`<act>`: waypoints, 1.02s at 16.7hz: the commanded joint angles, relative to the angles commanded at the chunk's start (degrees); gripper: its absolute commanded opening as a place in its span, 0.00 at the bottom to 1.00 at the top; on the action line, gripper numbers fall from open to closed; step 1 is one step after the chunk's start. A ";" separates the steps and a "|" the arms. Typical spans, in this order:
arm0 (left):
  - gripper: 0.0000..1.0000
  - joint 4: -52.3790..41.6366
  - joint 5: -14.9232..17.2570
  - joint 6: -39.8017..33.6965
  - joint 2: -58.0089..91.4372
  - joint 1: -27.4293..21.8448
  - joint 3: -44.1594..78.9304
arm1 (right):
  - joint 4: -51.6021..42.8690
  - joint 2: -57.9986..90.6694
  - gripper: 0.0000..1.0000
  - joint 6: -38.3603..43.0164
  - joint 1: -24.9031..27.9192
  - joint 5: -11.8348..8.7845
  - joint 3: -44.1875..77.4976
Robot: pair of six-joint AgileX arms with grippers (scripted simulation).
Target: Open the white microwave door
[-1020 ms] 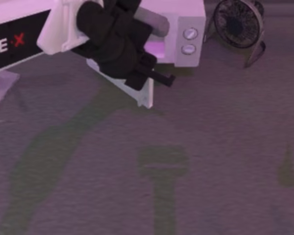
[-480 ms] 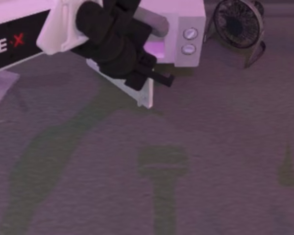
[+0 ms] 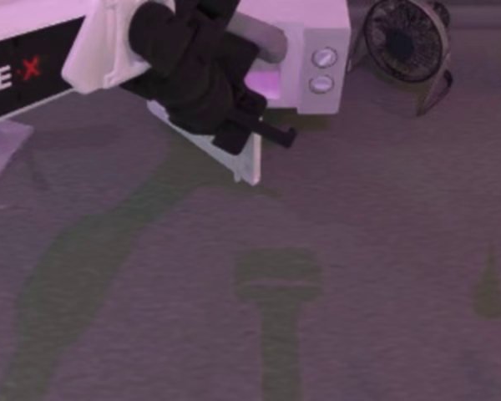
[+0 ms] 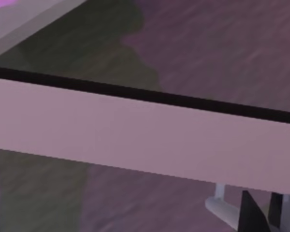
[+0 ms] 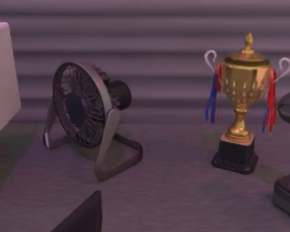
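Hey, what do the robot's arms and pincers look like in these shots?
The left arm has a boxy white shell with a black panel bearing white letters and a red X. Its wrist is a bulky black housing, ending in a black left pincer with slim straight fingers. The right arm is out of the top view; its wrist view shows only a dark wedge at the edge, too little to describe.

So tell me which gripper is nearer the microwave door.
Left. The left gripper is at the door, by its swung-out free edge; the right gripper is out of the top view.
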 joint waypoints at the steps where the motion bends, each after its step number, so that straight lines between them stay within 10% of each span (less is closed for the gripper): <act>1: 0.00 0.00 0.39 -0.22 0.09 -0.31 -0.09 | 0.00 0.00 1.00 0.00 0.00 0.00 0.00; 17: 0.00 0.28 4.73 8.17 -3.57 2.81 -4.39 | 0.00 0.00 1.00 0.00 0.00 0.00 0.00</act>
